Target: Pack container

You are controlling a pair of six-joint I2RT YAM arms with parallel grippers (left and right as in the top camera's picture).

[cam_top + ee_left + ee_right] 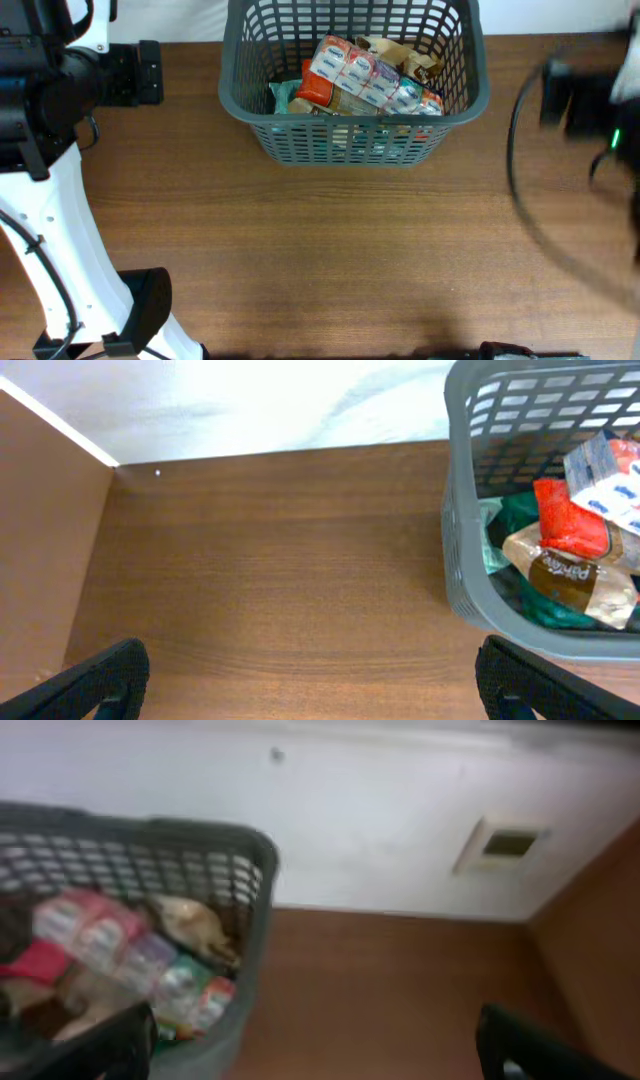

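Packets fill the container (355, 140), which stands on the bench (320, 250) ahead and to the right of the left claw (312, 678), and ahead and to the left of the right claw (318, 1042). Both claws are released, fingers spread wide with nothing between them. No loose packet shows on the bench, so packing looks close to done. The sound move is probably to keep each claw well apart from the rim so that no finger catches the lattice. Inside, a strip of sachets (365, 72) lies on top, over a red packet (570, 525) and a brown bag (565, 570). A blurred cable (520, 180) loops beside the right claw, the one thing likely to snag. A wall plate (505, 842) sits beyond it
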